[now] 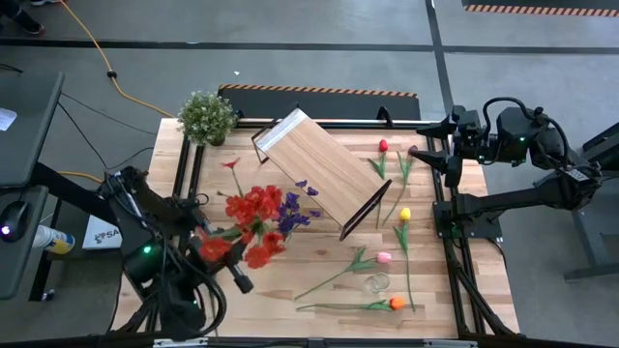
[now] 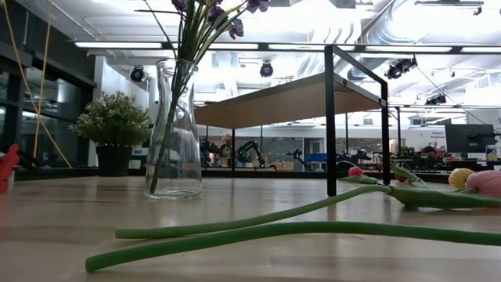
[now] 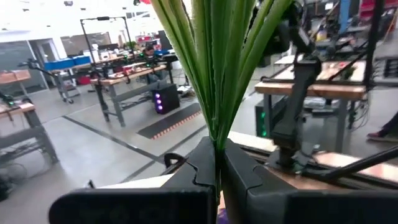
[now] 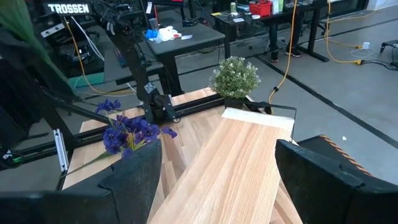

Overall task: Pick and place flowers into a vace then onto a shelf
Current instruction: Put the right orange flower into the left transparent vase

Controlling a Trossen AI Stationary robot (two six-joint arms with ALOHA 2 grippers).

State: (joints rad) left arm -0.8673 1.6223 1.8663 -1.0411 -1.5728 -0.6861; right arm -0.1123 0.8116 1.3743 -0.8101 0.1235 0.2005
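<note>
My left gripper [image 1: 215, 240] is over the table's left half, shut on a bunch of red flowers [image 1: 251, 220], held in the air just left of the glass vase [image 2: 174, 133]. Purple sprigs [image 1: 295, 208] stand in the vase, which rests upright on its base. The light-wood shelf [image 1: 319, 166] stands on its black legs, diagonal, mid-table. Tulips lie flat on the right half: red [image 1: 383, 147], yellow [image 1: 404, 214], pink [image 1: 384, 257], orange [image 1: 397, 303]. My right gripper [image 1: 430, 155] waits open at the far right edge, beside the shelf's end. My left gripper pinches the bunch's green stems [image 3: 216, 140] between its two fingers [image 3: 239, 171], where they gather into one bundle. Several stems fan out beyond the fingertips. The bunch is lifted clear of the table, with its red blossoms past the fingertips toward the vase.
A bushy potted plant [image 1: 206, 116] stands at the far left corner. Long green stems [image 2: 258, 227] lie across the near middle of the table. A small clear glass object [image 1: 375, 283] sits among the near tulips. Black rails run along the left and right table edges.
</note>
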